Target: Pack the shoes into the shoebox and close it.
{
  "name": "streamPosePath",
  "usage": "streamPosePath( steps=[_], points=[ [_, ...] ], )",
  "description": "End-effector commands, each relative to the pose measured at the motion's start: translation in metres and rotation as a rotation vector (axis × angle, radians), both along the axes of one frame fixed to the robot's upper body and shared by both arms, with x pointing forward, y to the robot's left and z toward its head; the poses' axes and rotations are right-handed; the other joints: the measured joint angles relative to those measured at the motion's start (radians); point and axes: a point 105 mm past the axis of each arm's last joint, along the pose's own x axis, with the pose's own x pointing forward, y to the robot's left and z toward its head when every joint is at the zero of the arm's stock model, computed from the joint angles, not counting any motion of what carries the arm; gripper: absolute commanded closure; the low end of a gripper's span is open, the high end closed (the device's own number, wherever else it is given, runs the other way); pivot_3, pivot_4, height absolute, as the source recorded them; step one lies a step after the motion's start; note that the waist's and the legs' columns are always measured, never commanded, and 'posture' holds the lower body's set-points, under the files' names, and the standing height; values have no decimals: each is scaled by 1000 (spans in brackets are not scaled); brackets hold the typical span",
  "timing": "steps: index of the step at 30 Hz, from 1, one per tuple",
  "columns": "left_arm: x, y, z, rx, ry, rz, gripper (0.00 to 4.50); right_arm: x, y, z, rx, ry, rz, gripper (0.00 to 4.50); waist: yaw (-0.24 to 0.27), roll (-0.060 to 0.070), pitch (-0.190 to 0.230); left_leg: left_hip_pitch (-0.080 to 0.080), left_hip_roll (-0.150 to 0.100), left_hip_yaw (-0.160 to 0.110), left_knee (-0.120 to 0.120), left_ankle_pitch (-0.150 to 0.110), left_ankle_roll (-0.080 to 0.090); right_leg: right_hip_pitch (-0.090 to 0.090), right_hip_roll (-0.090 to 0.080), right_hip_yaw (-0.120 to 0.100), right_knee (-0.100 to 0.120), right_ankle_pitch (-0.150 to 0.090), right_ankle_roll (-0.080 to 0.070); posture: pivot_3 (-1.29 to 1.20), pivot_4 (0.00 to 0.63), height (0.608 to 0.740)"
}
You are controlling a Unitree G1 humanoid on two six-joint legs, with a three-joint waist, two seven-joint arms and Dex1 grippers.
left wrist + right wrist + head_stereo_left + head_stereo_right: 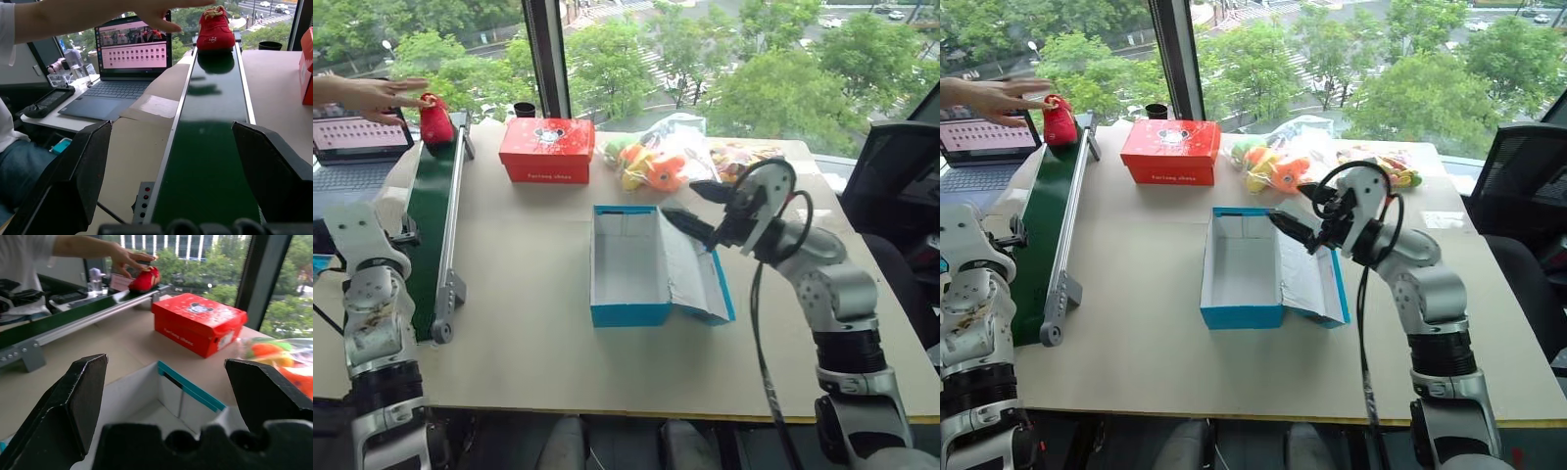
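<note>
The blue shoebox (626, 311) stands open at the table's middle, white inside and empty, its lid (703, 284) lying flat to its right. My right gripper (685, 201) hovers open above the lid and the box's right wall, pointing toward the box; nothing is between its fingers (83, 396). One red shoe (434, 119) sits at the far end of the green conveyor belt (429, 211), with a person's hand (380, 94) on it. My left gripper (181, 161) is open at the belt's near end, aimed along the belt toward the shoe (215, 29).
A red shoebox (546, 149) stands behind the blue one. A clear bag of colourful toys (666, 162) lies at the back right. A laptop (357, 137) sits left of the belt, a black cup (525, 109) by the window, a black chair (901, 186) at right.
</note>
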Motion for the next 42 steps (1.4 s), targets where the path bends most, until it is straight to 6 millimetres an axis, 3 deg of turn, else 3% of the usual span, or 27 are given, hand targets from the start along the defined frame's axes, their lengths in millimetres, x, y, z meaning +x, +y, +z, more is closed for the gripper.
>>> streamPosePath(
  steps=[1, 13, 23, 28, 42],
  points=[
    [-6, 3, 18, 28, -53, -8, 331, -8, 13, 8, -8, -44, 41, 14, 5, 0, 0, 0, 0, 0, 0, 0, 0, 0, 0, 0, 0, 0, 0, 0, 150, 739],
    [-22, 5, 8, -22, -8, -50, 166, -2, 38, -18, -41, -11, 62, 1, -1, 0, 0, 0, 1, 0, -1, 0, 0, -1, 0, -1, 1, 1, -2, 0, 150, 739],
    [-36, 32, 4, -94, 35, -40, 166, -5, 60, -20, -54, -10, 92, 1, -4, 0, 0, 1, 1, 0, -1, 0, 0, -1, 0, -1, 2, 1, -2, 0, 150, 739],
    [-19, 27, -8, -129, 87, -152, 166, -9, 69, -22, -44, 6, 123, 1, -6, 0, 0, 1, 1, 0, -1, 0, 0, -1, 0, -2, 2, 1, -2, 0, 150, 739],
    [34, 9, 19, -118, 33, -220, 166, 0, 54, -14, -27, -30, 21, 1, -2, -1, -1, 1, 1, -1, 0, 1, -1, -3, 0, -6, 6, 2, -3, 0, 150, 739]
  ],
)
